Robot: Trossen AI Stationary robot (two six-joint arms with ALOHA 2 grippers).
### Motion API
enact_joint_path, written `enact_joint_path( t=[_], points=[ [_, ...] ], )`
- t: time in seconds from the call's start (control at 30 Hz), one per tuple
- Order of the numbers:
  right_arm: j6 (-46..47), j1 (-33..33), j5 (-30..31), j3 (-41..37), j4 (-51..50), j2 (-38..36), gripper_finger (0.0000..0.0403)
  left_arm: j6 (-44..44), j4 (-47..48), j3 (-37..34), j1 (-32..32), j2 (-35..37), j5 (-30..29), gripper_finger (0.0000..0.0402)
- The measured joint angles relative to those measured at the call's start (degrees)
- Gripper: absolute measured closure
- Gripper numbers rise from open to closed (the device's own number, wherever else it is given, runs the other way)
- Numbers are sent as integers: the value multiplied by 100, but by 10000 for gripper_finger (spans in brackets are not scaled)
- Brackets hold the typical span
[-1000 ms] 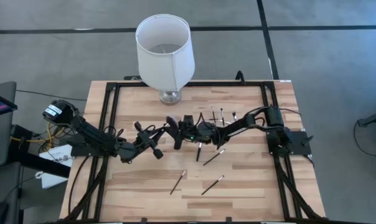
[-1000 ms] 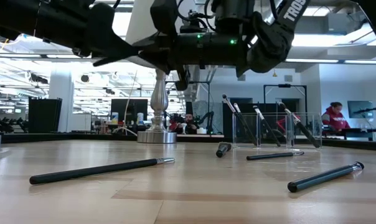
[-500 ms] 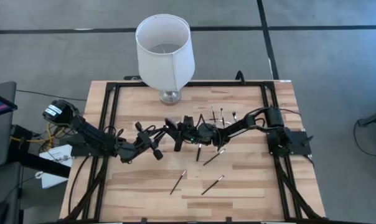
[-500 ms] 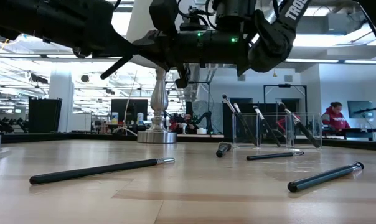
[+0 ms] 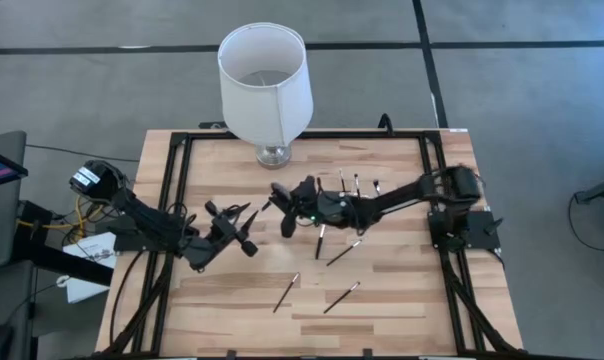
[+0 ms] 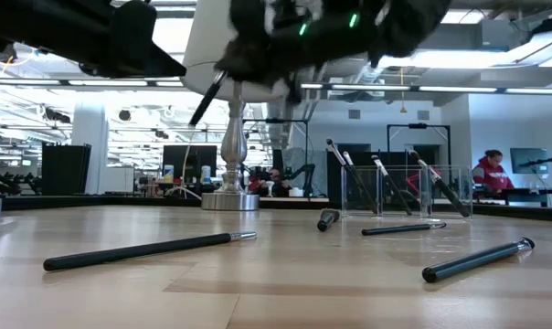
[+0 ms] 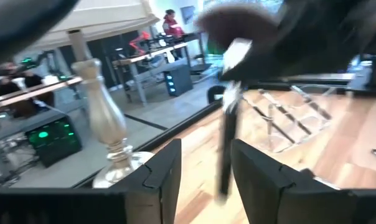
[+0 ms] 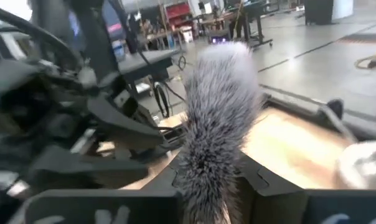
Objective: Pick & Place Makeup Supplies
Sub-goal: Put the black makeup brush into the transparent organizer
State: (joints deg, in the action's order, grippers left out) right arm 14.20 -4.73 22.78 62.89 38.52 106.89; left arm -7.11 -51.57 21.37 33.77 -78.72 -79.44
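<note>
The fluffy-headed makeup brush (image 7: 224, 137) is in my right gripper (image 5: 280, 200), above the table's middle. Its head (image 8: 222, 93) stands up between that gripper's fingers and its dark handle (image 6: 206, 99) slants down. My left gripper (image 5: 247, 222) is open, to the brush's left and apart from it; its fingers (image 7: 169, 168) frame the brush in the left wrist view. Two brushes (image 5: 286, 292) (image 5: 341, 296) lie flat near the near edge, and two more (image 5: 344, 250) (image 5: 321, 240) lie under the right arm. Three brushes (image 5: 357, 184) stand slanted in the clear holder (image 6: 404, 192). My right gripper pinches the fluffy brush between its two fingers (image 8: 258, 177), near the pale neck (image 7: 236, 51) just under the head. The fingers come level from the table's right and lie across the brush. It is lifted clear, head up, handle tilted down toward the left.
A white lampshade on a glass base (image 5: 265, 80) stands at the far edge, close behind both grippers. A black frame (image 5: 177, 190) runs along the table's left, right and far sides. Bare wood lies on the near left (image 5: 212, 300).
My left gripper has drawn back toward the table's left edge, away from the brush and the right gripper. The brush stays with my right gripper, which has shifted a little toward the far edge. The handle has swung from nearly level to steeply down.
</note>
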Motion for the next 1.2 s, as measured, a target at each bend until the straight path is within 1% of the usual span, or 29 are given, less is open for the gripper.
enact_joint_path(
  t=[0.07, 0.2, 0.27, 0.3, 0.37, 0.43, 0.47, 0.53, 0.6, 0.73, 0.87, 0.93, 1.07, 1.13, 1.2],
  points=[
    [-223, -89, 52, 2, -872, -572, 361, -3, 1, 0, 36, 0, -204, 263],
    [-267, -361, 541, 2, -2949, -1830, 359, -11, 2, 0, 34, 0, -299, 267],
    [-169, -552, 1012, 4, -3950, -2367, 360, -9, 2, 0, 24, 0, -299, 269],
    [-14, -666, 1358, 4, -4474, -2611, 361, -4, 2, 0, 21, 1, -299, 270],
    [505, -896, 2129, 4, -5647, -3010, 362, 0, 2, 0, 21, 1, -304, 270],
    [1398, -1089, 2729, -17, -6900, -3321, 362, 4, 2, 0, 21, 1, -304, 270],
    [1910, -1165, 2893, -84, -7444, -3452, 362, 4, 2, 0, 21, 2, -304, 270],
    [2814, -1279, 3049, -280, -8167, -3650, 360, 4, 2, 0, 21, 2, -304, 270],
    [3449, -1334, 3167, -531, -8450, -3755, 360, 4, 2, 0, -6, 2, -304, 271],
    [3954, -1238, 3135, -1011, -8367, -3753, 362, 7, 2, 0, -124, 2, -303, 271],
    [4129, -1064, 3074, -1273, -8171, -3528, 360, 89, 0, 0, -216, 2, -301, 271],
    [4286, -966, 2972, -1296, -8144, -3399, 357, 180, -2, 0, -242, 2, -300, 271],
    [4251, -755, 2943, -1296, -8134, -3042, 354, 332, -7, 0, -244, 2, -283, 271],
    [4252, -619, 2816, -1296, -8130, -2830, 353, 416, -7, 0, -244, 2, -268, 271],
    [4248, -498, 2757, -1298, -8132, -2540, 353, 703, -7, 0, -244, 2, -61, 271]
  ],
)
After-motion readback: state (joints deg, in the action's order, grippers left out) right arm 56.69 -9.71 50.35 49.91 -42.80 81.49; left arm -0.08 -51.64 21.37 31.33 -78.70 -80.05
